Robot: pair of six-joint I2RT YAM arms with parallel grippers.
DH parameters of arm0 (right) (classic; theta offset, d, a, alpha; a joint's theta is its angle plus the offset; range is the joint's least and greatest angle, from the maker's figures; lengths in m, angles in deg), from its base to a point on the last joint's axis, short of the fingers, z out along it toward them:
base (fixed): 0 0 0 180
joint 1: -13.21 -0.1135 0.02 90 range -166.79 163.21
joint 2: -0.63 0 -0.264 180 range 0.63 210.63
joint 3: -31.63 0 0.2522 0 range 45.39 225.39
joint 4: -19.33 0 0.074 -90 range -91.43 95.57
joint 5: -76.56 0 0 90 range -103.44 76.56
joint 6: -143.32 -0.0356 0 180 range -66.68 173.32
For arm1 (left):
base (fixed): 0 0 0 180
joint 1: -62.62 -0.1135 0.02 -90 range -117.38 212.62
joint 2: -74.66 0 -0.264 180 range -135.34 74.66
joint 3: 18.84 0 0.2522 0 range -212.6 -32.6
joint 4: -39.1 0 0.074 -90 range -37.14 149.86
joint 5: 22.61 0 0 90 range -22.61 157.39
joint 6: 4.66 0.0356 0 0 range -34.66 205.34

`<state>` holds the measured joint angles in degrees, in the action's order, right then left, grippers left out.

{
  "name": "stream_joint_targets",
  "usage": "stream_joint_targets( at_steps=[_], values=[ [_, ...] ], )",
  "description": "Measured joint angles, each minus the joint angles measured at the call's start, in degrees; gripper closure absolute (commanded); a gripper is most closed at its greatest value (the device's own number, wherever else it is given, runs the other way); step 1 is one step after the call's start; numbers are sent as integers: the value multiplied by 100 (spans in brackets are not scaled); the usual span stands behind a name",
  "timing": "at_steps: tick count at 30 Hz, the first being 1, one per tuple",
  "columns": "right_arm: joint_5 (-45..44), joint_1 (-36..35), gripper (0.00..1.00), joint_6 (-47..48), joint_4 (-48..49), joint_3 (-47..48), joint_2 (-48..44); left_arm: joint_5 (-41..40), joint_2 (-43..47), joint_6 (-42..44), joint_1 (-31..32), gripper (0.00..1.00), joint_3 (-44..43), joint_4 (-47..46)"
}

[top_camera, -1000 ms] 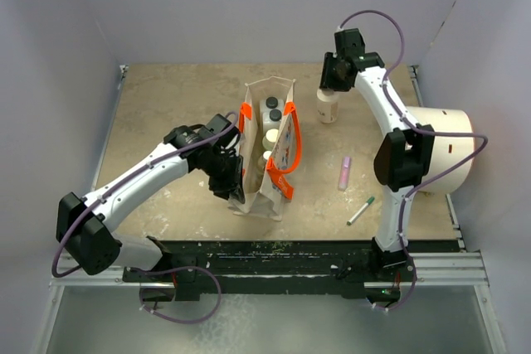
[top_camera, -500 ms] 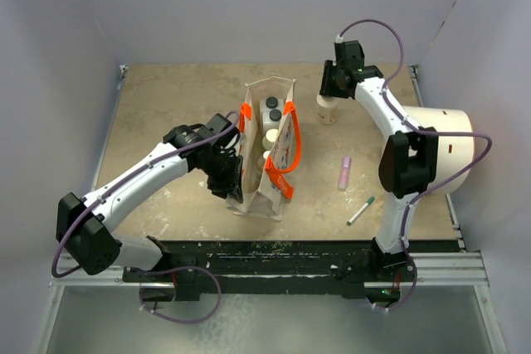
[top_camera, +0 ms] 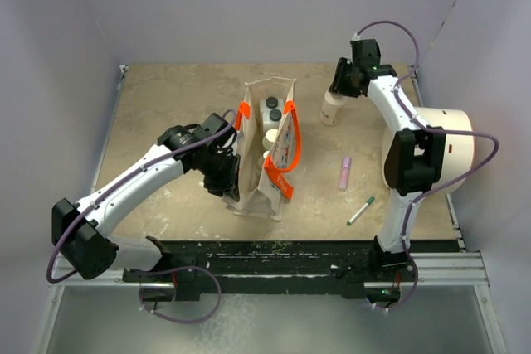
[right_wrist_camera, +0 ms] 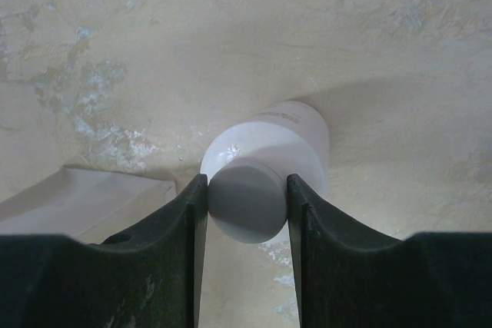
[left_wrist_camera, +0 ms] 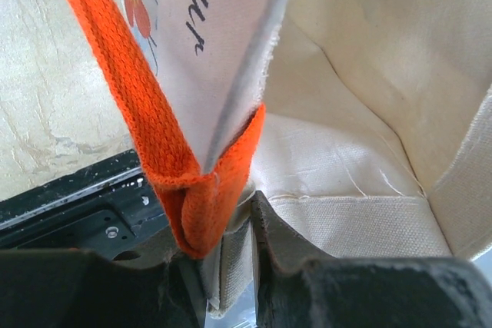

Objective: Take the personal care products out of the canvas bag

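Note:
The canvas bag (top_camera: 267, 181) stands upright mid-table with orange handles (top_camera: 288, 145). Inside it I see two white bottles with black caps (top_camera: 272, 104) and a pale-capped bottle (top_camera: 271, 135). My left gripper (top_camera: 227, 186) is shut on the bag's left rim; in the left wrist view the jaws (left_wrist_camera: 250, 266) pinch the canvas hem (left_wrist_camera: 231, 259) beside the orange strap (left_wrist_camera: 146, 128). My right gripper (top_camera: 340, 90) is at the back right, its fingers closed on the pale cap (right_wrist_camera: 247, 197) of a white bottle (top_camera: 332, 109) that stands on the table outside the bag. The olive-beige cylinder is out of view.
A small pink tube (top_camera: 344, 172) and a green pen (top_camera: 360, 210) lie right of the bag. A large white cylinder (top_camera: 448, 151) sits at the right edge behind the right arm. Grey walls close in the table on three sides.
My right wrist has swung to the right and slightly to the front, and the white bottle under it has shifted slightly right. The left gripper keeps its hold on the bag rim.

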<state>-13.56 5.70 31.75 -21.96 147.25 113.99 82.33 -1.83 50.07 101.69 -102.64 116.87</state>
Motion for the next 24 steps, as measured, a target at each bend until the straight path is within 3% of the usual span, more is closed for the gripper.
stream_joint_targets(
  at_steps=[6, 16, 24],
  values=[
    [-15, 50, 39, 120, -210, 254, 173, -57, 0, 66, 0, 72, -120, 81],
    [-101, 50, 32, 400, -1178, 1003, 448, -90, -114, 199, 0, 71, -293, 151],
    [-264, 46, 31, 479, -1696, 1078, -142, -177, -96, 223, 0, 54, -367, 173]
  ],
)
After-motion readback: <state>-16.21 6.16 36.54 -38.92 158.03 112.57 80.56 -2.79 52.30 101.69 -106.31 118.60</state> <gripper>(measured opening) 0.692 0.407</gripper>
